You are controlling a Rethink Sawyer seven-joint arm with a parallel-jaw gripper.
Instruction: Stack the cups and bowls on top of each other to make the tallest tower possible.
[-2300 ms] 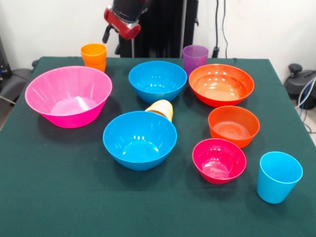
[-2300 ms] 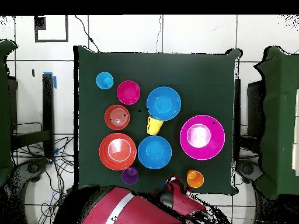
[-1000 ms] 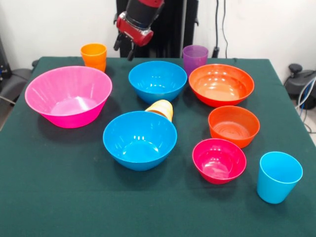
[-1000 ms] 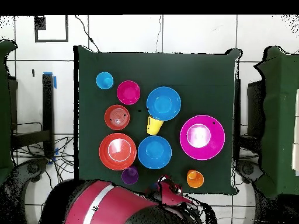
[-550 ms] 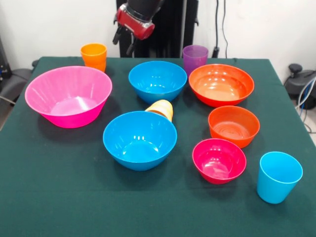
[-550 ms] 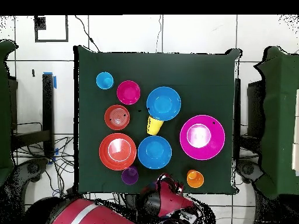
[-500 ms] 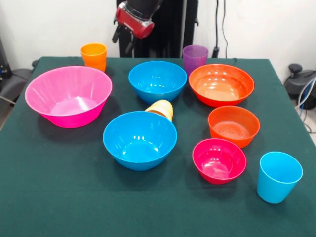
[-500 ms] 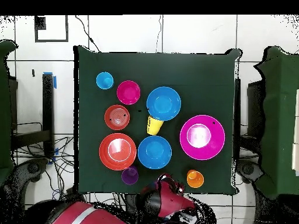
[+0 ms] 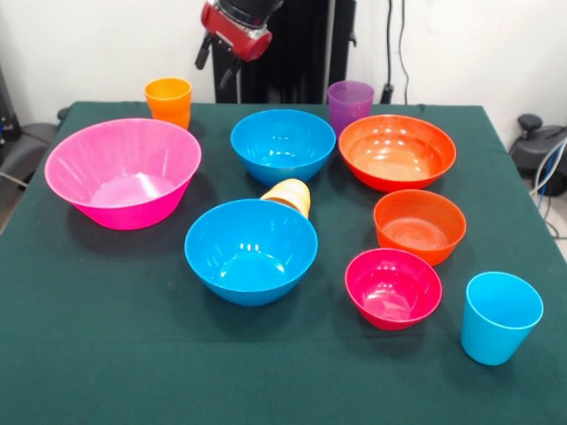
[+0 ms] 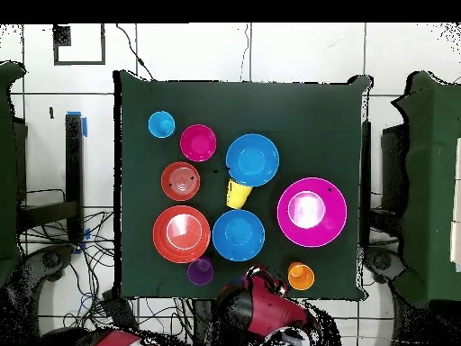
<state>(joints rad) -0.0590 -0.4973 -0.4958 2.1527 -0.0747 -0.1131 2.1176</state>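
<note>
My gripper [image 9: 215, 60] hangs open and empty above the table's far edge, just right of the upright orange cup [image 9: 168, 100]. The purple cup [image 9: 350, 104] stands alone behind the wide orange-red bowl [image 9: 397, 150]. The yellow-orange cup [image 9: 290, 195] lies on its side between the two blue bowls [image 9: 283, 144] [image 9: 251, 251]. The large pink bowl [image 9: 122, 171] is at the left. The small orange bowl [image 9: 419, 225], the magenta bowl [image 9: 392, 287] and the light blue cup [image 9: 499, 317] sit at the right. Nothing is stacked.
The red arm [image 10: 263, 308] reaches over the table's edge [image 10: 239, 293] between the purple cup [image 10: 200, 269] and the orange cup [image 10: 301, 276]. Black cables and equipment stand behind the green table [image 9: 106, 354].
My gripper has risen and drifted a little right in the front view, still open and empty. The arm's body has swung back off the table. No cup or bowl has moved.
</note>
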